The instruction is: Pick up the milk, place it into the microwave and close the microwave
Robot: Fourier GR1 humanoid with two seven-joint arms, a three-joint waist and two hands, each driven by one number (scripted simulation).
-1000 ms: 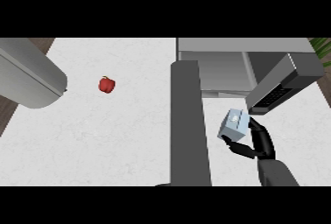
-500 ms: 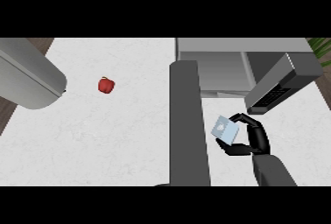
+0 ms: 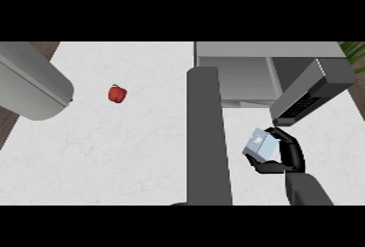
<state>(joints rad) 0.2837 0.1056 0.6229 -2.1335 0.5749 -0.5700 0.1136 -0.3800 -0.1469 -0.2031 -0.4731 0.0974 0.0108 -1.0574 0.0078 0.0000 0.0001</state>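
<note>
- Milk (image 3: 260, 146) now lower in view than a second ago, right hand (image 3: 291, 157) curled round it.
- Microwave (image 3: 242, 77) stands open just beyond.

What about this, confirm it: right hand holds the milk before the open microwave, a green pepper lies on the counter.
Wrong colour: the pepper on the counter is red, not green, per the head view. The right hand does hold the milk before the open microwave.
</note>
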